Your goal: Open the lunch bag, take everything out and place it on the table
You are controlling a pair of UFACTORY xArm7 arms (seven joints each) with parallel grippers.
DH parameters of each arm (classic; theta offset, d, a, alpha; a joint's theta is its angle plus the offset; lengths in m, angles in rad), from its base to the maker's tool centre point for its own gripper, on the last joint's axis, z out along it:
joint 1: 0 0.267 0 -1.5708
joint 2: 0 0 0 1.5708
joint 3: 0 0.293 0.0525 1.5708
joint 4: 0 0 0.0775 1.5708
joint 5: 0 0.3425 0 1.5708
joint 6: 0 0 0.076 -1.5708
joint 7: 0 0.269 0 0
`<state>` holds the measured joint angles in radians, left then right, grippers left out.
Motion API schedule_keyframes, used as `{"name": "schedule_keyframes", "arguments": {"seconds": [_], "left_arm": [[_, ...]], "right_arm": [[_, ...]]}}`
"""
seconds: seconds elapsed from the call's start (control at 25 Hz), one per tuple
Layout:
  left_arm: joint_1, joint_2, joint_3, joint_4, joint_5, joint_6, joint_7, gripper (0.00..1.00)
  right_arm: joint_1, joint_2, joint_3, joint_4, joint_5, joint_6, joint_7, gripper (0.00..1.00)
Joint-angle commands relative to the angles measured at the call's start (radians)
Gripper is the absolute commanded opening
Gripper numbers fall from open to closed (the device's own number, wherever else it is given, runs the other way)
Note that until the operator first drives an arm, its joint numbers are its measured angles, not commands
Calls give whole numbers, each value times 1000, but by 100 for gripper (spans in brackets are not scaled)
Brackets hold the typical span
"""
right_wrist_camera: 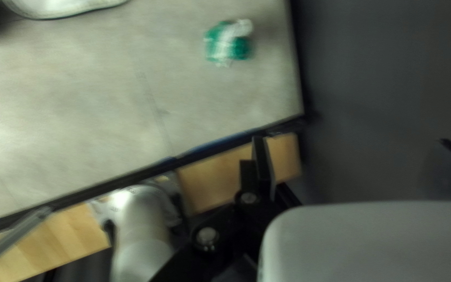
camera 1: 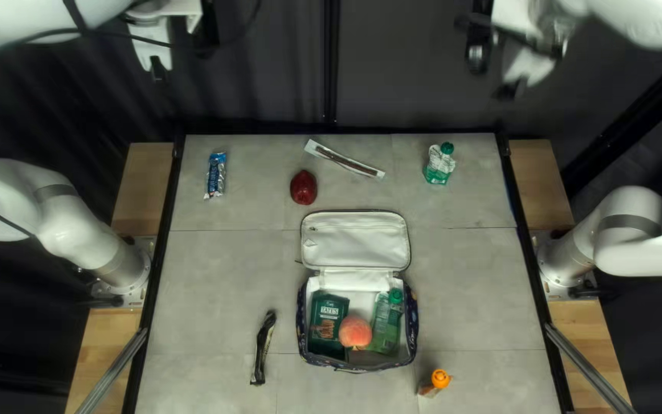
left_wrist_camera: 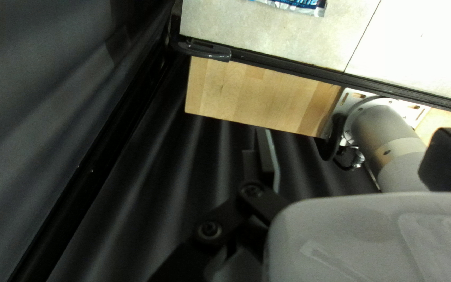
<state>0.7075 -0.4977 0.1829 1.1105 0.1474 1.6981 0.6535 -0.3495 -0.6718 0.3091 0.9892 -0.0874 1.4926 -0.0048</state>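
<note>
The lunch bag (camera 1: 355, 345) lies open near the table's front, its white-lined lid (camera 1: 355, 240) flipped back. Inside it are a green box (camera 1: 326, 323), a peach (camera 1: 355, 332) and a green pouch (camera 1: 387, 322). My left gripper (camera 1: 156, 64) hangs high beyond the far left corner, open and empty; one finger (left_wrist_camera: 266, 156) shows over the dark floor. High at the far right, my right gripper (camera 1: 512, 85) is blurred, open and empty, with a finger (right_wrist_camera: 262, 164) off the table's edge.
On the table lie a blue wrapped bar (camera 1: 215, 174), a red fruit (camera 1: 303, 187), a long stick in clear wrap (camera 1: 344, 159), a green-capped pouch (camera 1: 439, 164), a black wrapper (camera 1: 263, 347) and an orange-capped pouch (camera 1: 437, 382). Wooden ledges (camera 1: 141, 184) flank the table.
</note>
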Motion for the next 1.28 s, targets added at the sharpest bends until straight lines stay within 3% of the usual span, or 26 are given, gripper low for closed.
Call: {"name": "schedule_keyframes", "arguments": {"seconds": [0.04,0.6,0.72,0.92,1.12,1.28], "left_arm": [[1,-26,-8,-22,-4,3,-14,100],[1,-26,-8,-22,-4,3,-14,100],[1,-26,-8,-22,-4,3,-14,100],[1,-26,-8,-22,-4,3,-14,100],[1,-26,-8,-22,-4,3,-14,100],[1,-26,-8,-22,-4,3,-14,100]], "right_arm": [[84,92,113,-12,74,-78,3,100],[92,95,126,-19,62,-81,-11,100],[112,233,193,3,70,-213,-17,100],[154,360,238,39,59,-330,-130,100],[185,443,224,52,76,-381,-364,100],[186,448,226,54,74,-378,-375,100]]}}
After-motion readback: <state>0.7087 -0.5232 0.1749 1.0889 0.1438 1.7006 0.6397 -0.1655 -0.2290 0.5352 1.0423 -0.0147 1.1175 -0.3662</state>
